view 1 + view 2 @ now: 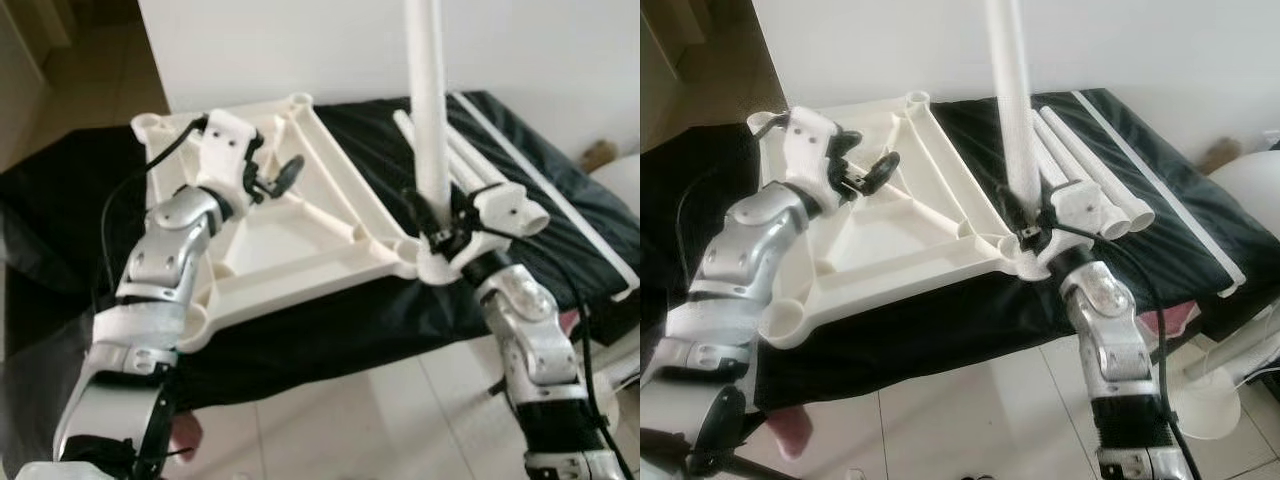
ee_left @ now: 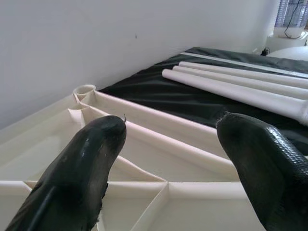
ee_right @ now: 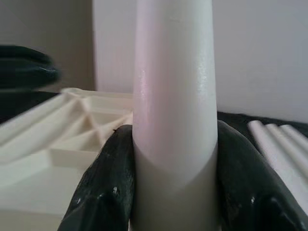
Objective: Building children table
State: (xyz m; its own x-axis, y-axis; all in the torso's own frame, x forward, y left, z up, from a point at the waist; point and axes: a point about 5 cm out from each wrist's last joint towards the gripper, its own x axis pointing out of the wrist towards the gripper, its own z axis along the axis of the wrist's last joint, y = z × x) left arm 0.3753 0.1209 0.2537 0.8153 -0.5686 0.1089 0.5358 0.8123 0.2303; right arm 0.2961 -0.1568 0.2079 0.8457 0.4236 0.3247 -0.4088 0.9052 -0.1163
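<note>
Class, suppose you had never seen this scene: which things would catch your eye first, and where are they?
First, the white table leg held upright in the air near a corner of the upturned white tabletop, clamped near its base by the right gripper. Next, the left gripper held open above the tabletop's ribs, then the spare legs lying on the black cloth beside it.

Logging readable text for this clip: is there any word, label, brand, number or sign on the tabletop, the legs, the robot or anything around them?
None can be read.
The upturned white tabletop: bare plastic ribs, no print.
The upright leg clamped by the right hand: plain white.
The spare legs on the black cloth: no marking.
The left hand, open above the tabletop: plain black fingers.
</note>
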